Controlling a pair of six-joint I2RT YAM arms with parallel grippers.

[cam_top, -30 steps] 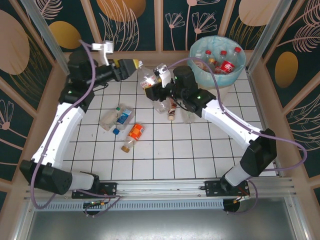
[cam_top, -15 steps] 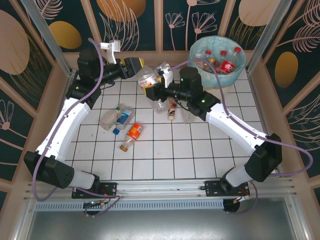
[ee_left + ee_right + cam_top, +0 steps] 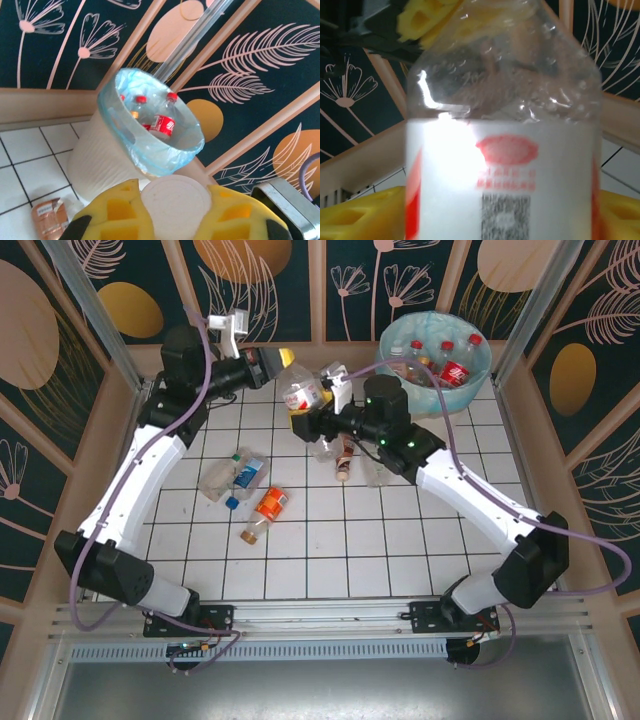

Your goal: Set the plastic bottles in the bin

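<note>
The left claw (image 3: 175, 212) is closed on the white round end of a clear bottle (image 3: 300, 395), up in the air at the far side, left of the bin (image 3: 482, 375); the right claw (image 3: 303, 422) stands on both sides of its label, and I cannot tell if it presses; other bottles (image 3: 262, 512) lie on the surface (image 3: 330, 550).

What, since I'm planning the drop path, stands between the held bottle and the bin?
The right arm's wrist sits between the held bottle and the bin in the top view. The left gripper pinches the bottle's end; from its camera the bin's mouth looks unobstructed.
</note>
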